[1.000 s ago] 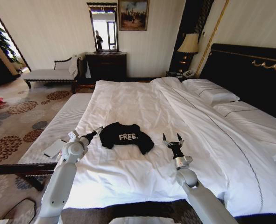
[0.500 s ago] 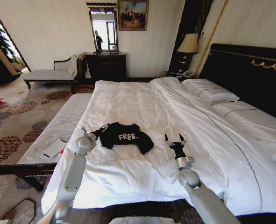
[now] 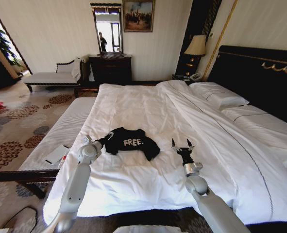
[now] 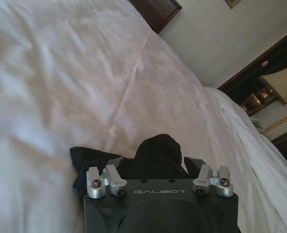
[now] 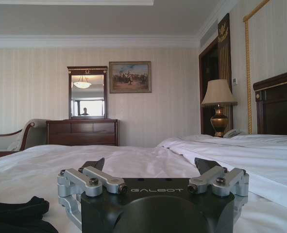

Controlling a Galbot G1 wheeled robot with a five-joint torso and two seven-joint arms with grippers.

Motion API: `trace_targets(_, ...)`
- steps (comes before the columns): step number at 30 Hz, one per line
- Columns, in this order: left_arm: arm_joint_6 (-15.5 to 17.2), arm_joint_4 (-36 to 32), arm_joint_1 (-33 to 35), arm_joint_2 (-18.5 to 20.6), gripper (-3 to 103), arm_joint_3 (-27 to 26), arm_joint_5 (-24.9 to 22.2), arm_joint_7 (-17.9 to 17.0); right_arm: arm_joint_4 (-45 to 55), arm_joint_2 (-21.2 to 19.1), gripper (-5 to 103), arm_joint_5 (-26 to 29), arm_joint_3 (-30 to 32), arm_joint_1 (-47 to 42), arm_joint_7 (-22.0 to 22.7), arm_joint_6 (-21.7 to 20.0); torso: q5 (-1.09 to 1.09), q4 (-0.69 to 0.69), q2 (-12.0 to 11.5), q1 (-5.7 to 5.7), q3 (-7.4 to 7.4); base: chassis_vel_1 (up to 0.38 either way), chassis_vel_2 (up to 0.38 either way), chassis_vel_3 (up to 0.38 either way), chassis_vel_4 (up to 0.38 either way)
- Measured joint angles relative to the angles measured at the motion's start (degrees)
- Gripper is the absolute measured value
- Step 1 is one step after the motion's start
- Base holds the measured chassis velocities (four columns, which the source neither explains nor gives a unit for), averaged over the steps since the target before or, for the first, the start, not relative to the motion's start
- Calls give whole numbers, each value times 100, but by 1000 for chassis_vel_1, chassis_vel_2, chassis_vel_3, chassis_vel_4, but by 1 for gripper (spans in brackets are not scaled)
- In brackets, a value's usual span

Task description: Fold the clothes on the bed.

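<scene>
Currently the T-shirt lies spread out, roughly flat, on the white bed, near its foot end, "FREE." lettering facing up. Left pincer is at the shirt's left sleeve edge; in the left wrist view its fingers sit against the bunched black fabric, which rises between them, but whether they are clamped on it cannot be told. Right pincer stands just beside the shirt's right edge, apart from it, tips pointing up the bed, jaws spread with nothing between them. In the right wrist view, black cloth lies off to one side of that pincer.
</scene>
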Motion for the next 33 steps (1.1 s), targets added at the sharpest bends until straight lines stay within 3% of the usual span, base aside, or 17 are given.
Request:
trace_targets(5, -45, -18, 16, 28, 58, -23, 18, 31, -15, 1, 100, -1, -17, 8, -1, 2, 0, 0, 0, 0, 0, 0, 0, 0, 0)
trace_targets(8, -67, -10, -12, 25, 42, -33, 20, 38, -20, 19, 100, -6, -39, 10, -1, 4, 0, 0, 0, 0, 0, 0, 0, 0, 0)
trace_targets(11, -67, 17, -30, 19, 37, -30, 22, 41, -22, 23, 100, -9, -42, 7, -1, 5, 0, 0, 0, 0, 0, 0, 0, 0, 0)
trace_targets(15, -71, 46, -58, -18, 15, -24, 40, 45, -22, 10, 100, -9, -27, -9, -1, 9, 0, -1, 0, 0, 0, 0, 0, 0, 0)
trace_targets(20, -102, -59, 4, 51, 2, -61, 47, 45, -22, -1, 100, -8, -6, -11, -1, 18, 0, -1, 0, 0, 0, 0, 0, 0, 0)
trace_targets(26, -120, -248, 85, 236, 0, -163, -22, 46, -35, 1, 100, 38, -82, 71, 13, 19, -1, -1, 0, 0, 0, 0, 0, 0, 0)
trace_targets(33, -136, -420, 334, 555, 0, -288, -27, 112, -109, -162, 100, 736, -749, 710, 3, -161, -1, -1, 0, 0, 0, 0, 0, 0, 0)
